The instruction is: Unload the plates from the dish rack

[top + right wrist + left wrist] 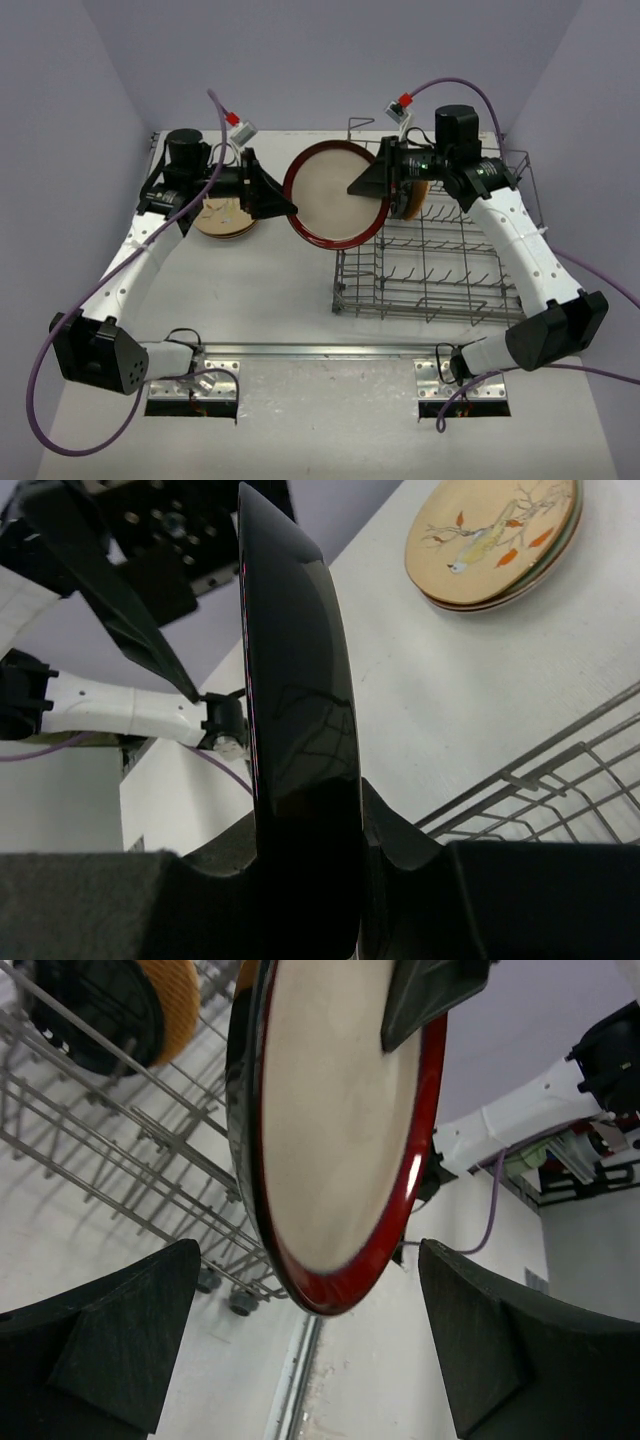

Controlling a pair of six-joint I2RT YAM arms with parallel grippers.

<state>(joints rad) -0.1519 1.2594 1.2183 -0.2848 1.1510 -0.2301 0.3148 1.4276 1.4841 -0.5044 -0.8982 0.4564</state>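
Observation:
A cream plate with a dark red rim (330,200) hangs upright in the air between the two arms, left of the dish rack (440,265). My right gripper (367,185) is shut on its right rim; in the right wrist view the plate (295,720) stands edge-on in that gripper (320,880). My left gripper (285,203) is open at the plate's left rim. In the left wrist view the rim (335,1295) dips between the spread fingers (110,1350) without touching them. A tan-orange plate (178,1000) and a black plate (95,1010) stand in the rack.
A stack of plates (222,217) with a bird-and-branch pattern on top (495,535) lies on the table under the left arm. The rack's wire edge (560,780) is below the right gripper. A metal rail (320,350) runs along the table's near edge.

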